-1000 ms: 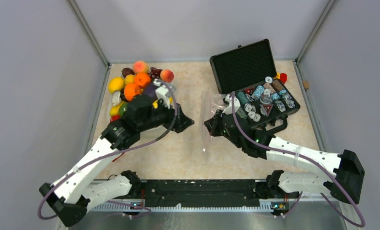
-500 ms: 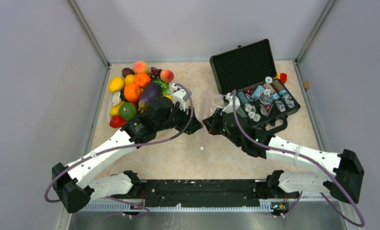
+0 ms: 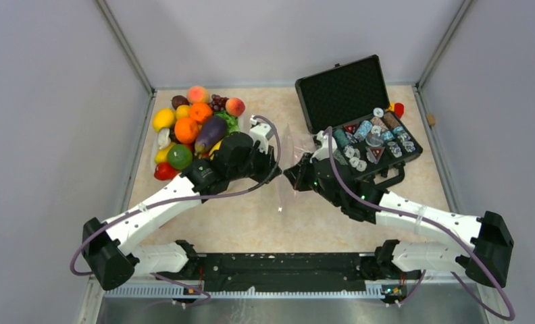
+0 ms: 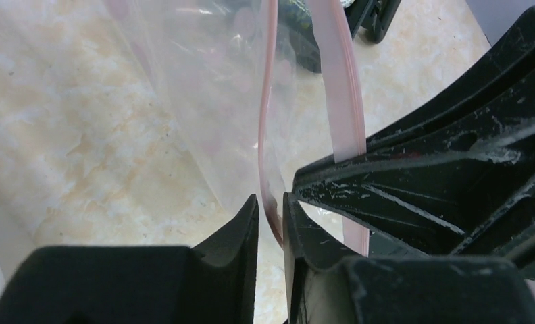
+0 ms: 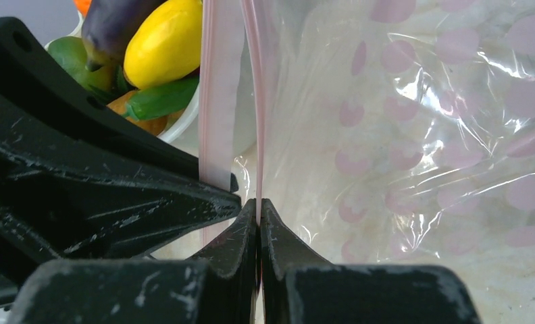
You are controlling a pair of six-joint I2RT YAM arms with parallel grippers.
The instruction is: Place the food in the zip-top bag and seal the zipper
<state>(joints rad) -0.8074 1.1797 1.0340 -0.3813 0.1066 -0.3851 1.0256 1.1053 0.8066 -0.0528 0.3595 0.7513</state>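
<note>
Lowered from close by, the left hand (image 4: 270, 202) reaches the bag (image 5: 420, 135) mid-tabletop. Its fingers sit a slit apart around one zipper (image 4: 340, 88) lip; I cannot tell if they pinch it. The right hand (image 5: 259, 202) is clamped on the other lip.

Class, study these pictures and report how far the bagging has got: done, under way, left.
Done: the right gripper is shut on one lip of the bag. In hand: the left gripper has its jaws narrowly apart around the other lip's pink strip. Left: the food sits in its pile, nothing shows inside the bag, and the mouth is unsealed.
</note>
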